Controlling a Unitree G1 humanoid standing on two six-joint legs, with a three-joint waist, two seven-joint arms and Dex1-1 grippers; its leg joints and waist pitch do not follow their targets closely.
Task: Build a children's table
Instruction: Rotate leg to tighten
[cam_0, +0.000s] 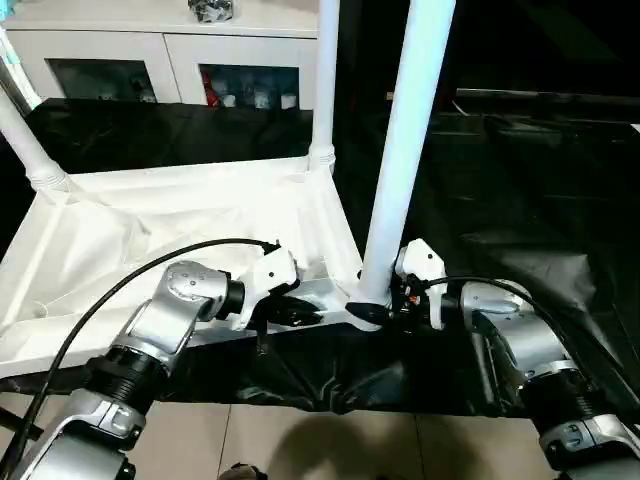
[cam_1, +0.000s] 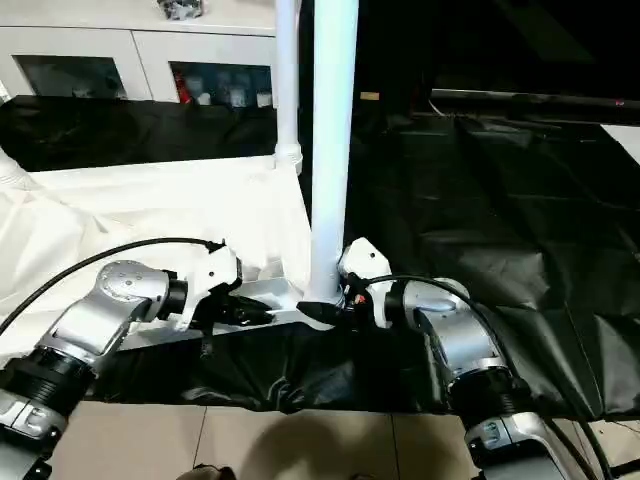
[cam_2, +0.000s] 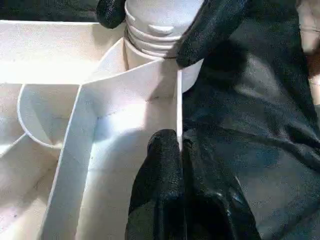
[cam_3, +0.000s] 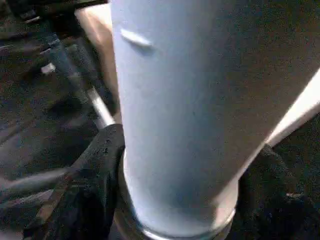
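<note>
White plastic, the tabletop lies underside up on the black-covered work table, its ribs and rim facing upward. Two legs already stand upright in the far corner sockets, one at the far left and one at the far right. At the near right corner a third leg stands in its socket, and the right gripper clasps its base between both black fingers. The left gripper pinches the tabletop's near rim just beside that socket, jaws narrow on the thin wall.
</note>
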